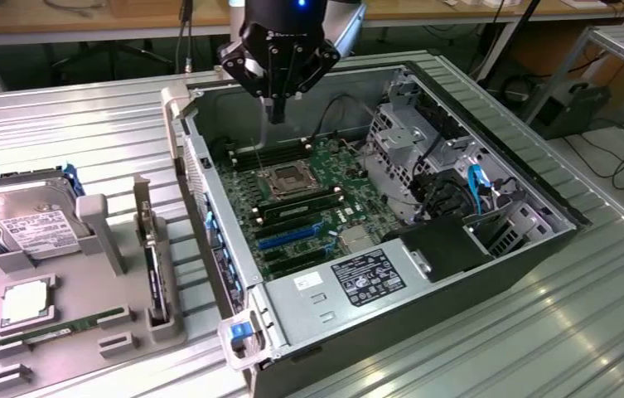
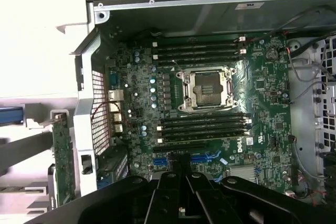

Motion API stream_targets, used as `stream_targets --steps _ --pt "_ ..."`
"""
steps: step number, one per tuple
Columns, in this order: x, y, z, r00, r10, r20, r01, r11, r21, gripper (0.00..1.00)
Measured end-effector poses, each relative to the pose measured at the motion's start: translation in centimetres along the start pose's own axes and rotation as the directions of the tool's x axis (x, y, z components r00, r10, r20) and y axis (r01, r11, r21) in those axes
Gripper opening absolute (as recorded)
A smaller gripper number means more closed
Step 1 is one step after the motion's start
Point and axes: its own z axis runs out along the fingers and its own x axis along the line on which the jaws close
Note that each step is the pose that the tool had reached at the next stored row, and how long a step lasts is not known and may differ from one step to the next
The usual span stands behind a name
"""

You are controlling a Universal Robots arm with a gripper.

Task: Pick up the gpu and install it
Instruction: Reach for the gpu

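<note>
The gpu stands on edge in a slot of the grey holder, on the exterior view's left, outside the computer case. In the wrist view I see it edge-on as a thin green card beside the case's rear wall. My gripper hangs over the far end of the open case, above the motherboard, well away from the gpu. Its black fingers are pressed together with nothing between them. The blue expansion slots lie just past the fingertips.
The holder also carries a silver hard drive, a processor chip and a long green memory stick. Inside the case are the bare processor socket, drive cages and a power supply. Everything rests on a ribbed metal table.
</note>
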Motion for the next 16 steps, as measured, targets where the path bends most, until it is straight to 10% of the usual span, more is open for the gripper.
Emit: stream_targets --steps 16 --pt "0.45 -0.03 -0.01 1.0000 0.000 0.0000 0.000 1.0000 0.0000 0.11"
